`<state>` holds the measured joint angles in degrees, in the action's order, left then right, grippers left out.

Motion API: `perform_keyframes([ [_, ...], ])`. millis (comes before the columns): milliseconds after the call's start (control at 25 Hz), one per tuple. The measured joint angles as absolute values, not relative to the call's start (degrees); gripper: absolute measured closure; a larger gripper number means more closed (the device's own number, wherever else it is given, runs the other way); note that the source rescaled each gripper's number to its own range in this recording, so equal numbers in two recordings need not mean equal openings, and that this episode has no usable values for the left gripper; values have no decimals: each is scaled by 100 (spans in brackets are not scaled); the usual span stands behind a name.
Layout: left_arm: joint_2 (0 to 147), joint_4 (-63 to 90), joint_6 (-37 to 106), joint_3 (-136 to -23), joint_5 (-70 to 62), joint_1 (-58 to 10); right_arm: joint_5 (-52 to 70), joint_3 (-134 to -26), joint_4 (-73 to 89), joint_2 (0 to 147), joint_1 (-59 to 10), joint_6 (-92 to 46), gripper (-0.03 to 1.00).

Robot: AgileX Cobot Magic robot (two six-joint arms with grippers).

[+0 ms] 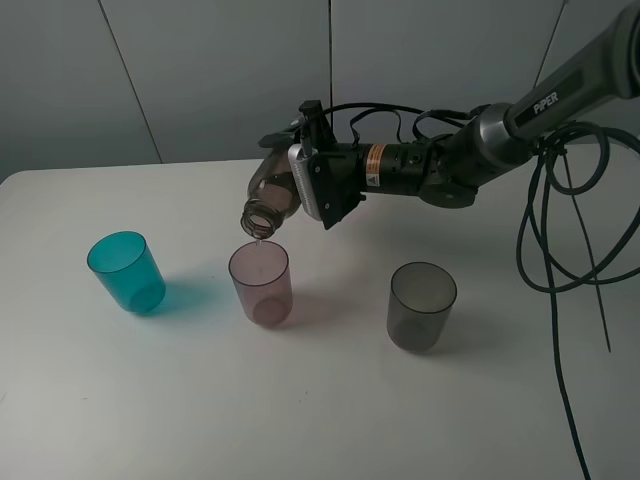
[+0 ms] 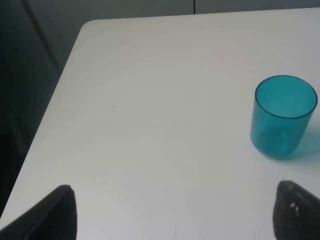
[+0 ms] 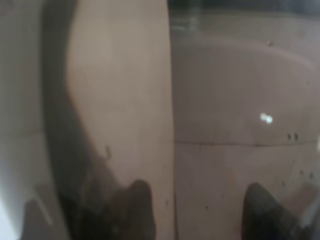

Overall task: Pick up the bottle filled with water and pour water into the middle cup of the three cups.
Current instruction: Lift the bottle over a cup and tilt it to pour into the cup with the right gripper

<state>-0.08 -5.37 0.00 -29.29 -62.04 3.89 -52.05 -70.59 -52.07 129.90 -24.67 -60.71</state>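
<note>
Right fingers point(image 1: 320, 192): clamped on the tall slim smoky-brown translucent plastic bottle point(image 1: 272, 186), gripping its body. In the right wrist view the two dark fingertips point(image 3: 136, 209) press against the brown wall of the bottle point(image 3: 225, 125), which fills that view.

Bottle: held in the air, tipped well past level, with the uncapped threaded neck pointing down toward the near edge of the desk point(image 1: 150, 400). The mouth hangs just above the far rim of the pinkish-mauve translucent plastic tumbler point(image 1: 261, 283), not touching it. I cannot tell whether water is running.

Pinkish-mauve tumbler: upright, middle of a row of three running along the near edge, about mid-desk. The teal translucent plastic tumbler point(image 1: 126, 271) stands toward the left edge and the smoky grey translucent plastic tumbler point(image 1: 422, 305) toward the right edge. All are upright and well apart.

Right arm: reaches in from the far right corner. White lettering "PIPER" point(image 1: 545, 102) is on the grey link. An orange-and-white label point(image 1: 375, 165) on the black wrist is too small to read. Black cables point(image 1: 560, 230) hang beside the arm, off the right edge.

Left fingers point(image 2: 61, 215): spread apart with nothing between them, above bare desk point(image 2: 150, 125) near a rounded corner. The teal tumbler point(image 2: 284, 116) is well apart from them.
</note>
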Motion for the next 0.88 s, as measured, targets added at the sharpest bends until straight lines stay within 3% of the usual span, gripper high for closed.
perform_keyframes([
  [880,-8,-537,0,-2929,-6204,389,-5320,-7059,-5218,12990,-2467,-6979,97],
])
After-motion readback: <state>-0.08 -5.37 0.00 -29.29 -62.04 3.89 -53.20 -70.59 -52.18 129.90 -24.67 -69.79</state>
